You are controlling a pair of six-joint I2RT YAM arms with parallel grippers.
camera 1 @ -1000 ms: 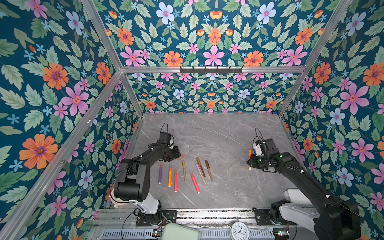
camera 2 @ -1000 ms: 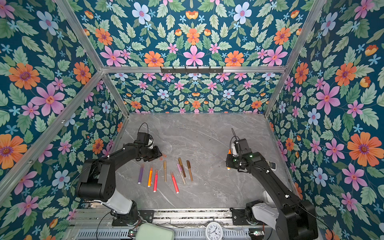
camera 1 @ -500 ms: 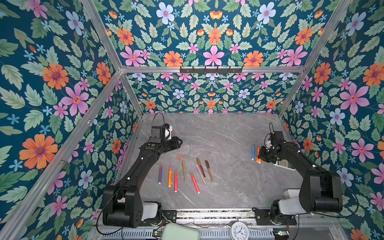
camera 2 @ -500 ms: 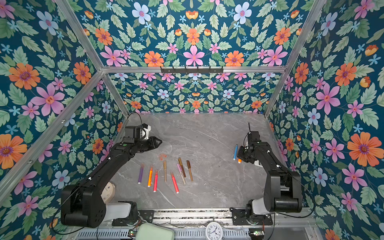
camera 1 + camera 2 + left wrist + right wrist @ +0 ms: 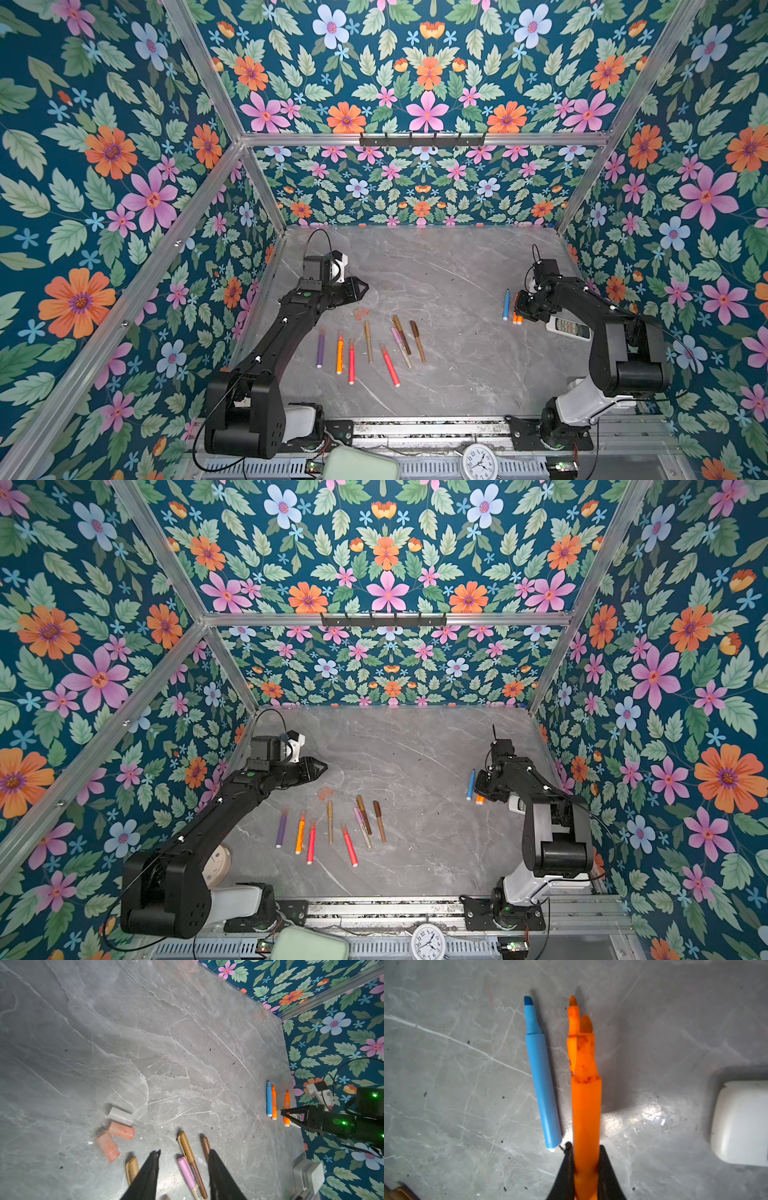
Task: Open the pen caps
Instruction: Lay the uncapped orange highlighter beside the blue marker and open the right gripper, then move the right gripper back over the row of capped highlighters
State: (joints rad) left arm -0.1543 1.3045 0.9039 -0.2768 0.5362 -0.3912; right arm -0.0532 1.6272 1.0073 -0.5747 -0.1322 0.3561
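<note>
While the right end effector [image 5: 585, 1148] clamps the rear of an uncapped orange pen [image 5: 586, 1109], the step in hand is judged to be the set-down of a finished pen. Read the bench [image 5: 436, 270] in a top view as a clock face, with 12 at the far wall. The held pen is at 3 o'clock, over a second bare orange pen [image 5: 573, 1020] and just beside a bare blue pen [image 5: 543, 1088]. The white remote [image 5: 568, 328] lies at 4 o'clock. Contact between the held pen and the bench cannot be confirmed. Loose caps [image 5: 121, 1130] lie at 9 o'clock. A row of eight pens [image 5: 368, 340], apparently capped, lies at 7 o'clock.

The next move calls for opening the right jaws. It then calls for a two-arm pickup from the row: one grip on the barrel, one on the cap, pulled along the pen axis.

Left end effector [image 5: 184, 1151]: jaws partly apart, empty, above the far end of the row. The left arm is stretched toward 12 o'clock, wrist turned toward 3 o'clock. The right arm is folded, elbow high, with its end effector low and aimed toward 9 o'clock.
</note>
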